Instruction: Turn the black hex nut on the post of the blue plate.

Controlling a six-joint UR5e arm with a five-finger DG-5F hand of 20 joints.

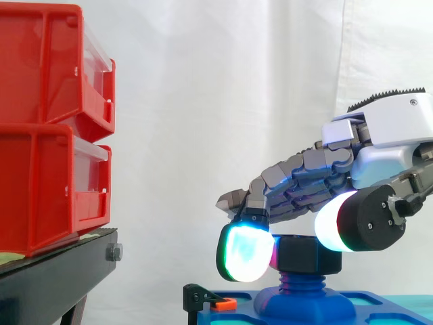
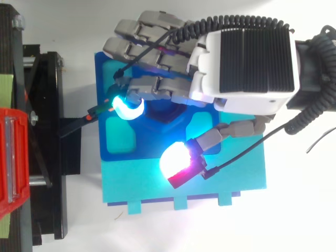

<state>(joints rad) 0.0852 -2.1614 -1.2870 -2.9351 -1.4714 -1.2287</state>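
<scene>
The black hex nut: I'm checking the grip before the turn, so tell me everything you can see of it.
The black hex nut is a matte, chunky block with flat faces, plastic by its look. It sits upright atop the blue threaded post, raised above the blue plate. The hand curls over it: a cyan-glowing pad sits against its left, a white-glowing pad stands clear of it.
</scene>
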